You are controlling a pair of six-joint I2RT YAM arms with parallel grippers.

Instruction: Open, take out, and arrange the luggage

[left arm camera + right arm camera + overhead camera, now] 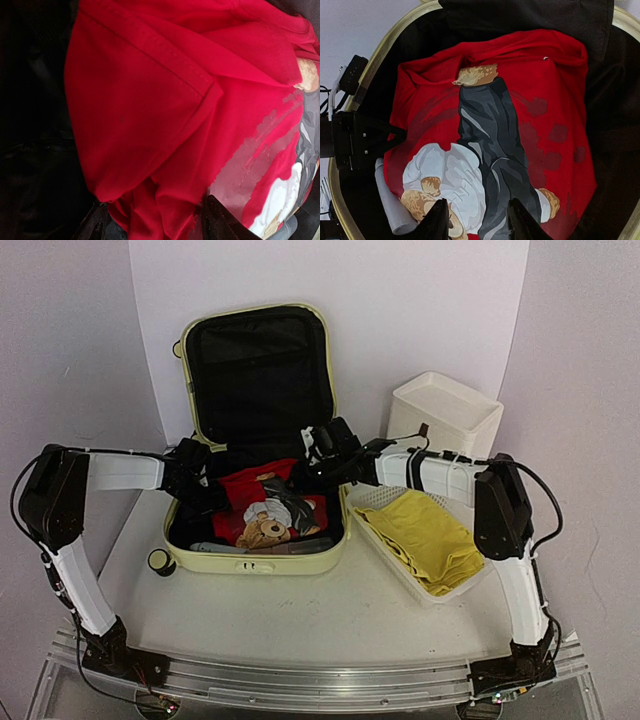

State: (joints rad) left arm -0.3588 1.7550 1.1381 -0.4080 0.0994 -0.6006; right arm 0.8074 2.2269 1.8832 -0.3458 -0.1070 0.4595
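The pale yellow-green luggage (258,560) lies open on the table, its black-lined lid (255,360) standing up against the back wall. Inside lies a red T-shirt (262,490) printed with a figure in white and grey (490,150). My left gripper (205,485) reaches into the left side of the case. In the left wrist view its jaws (157,227) stand wide apart, with bunched red shirt cloth (150,100) between them. My right gripper (308,465) hovers over the back right of the case; its fingers (479,222) are open above the print, holding nothing.
A white mesh basket (385,555) holding a yellow cloth (430,535) sits right of the case. A white box (445,410) stands behind it. A grey roll (390,200) lies in the case. A caster wheel (160,560) sticks out at its front left.
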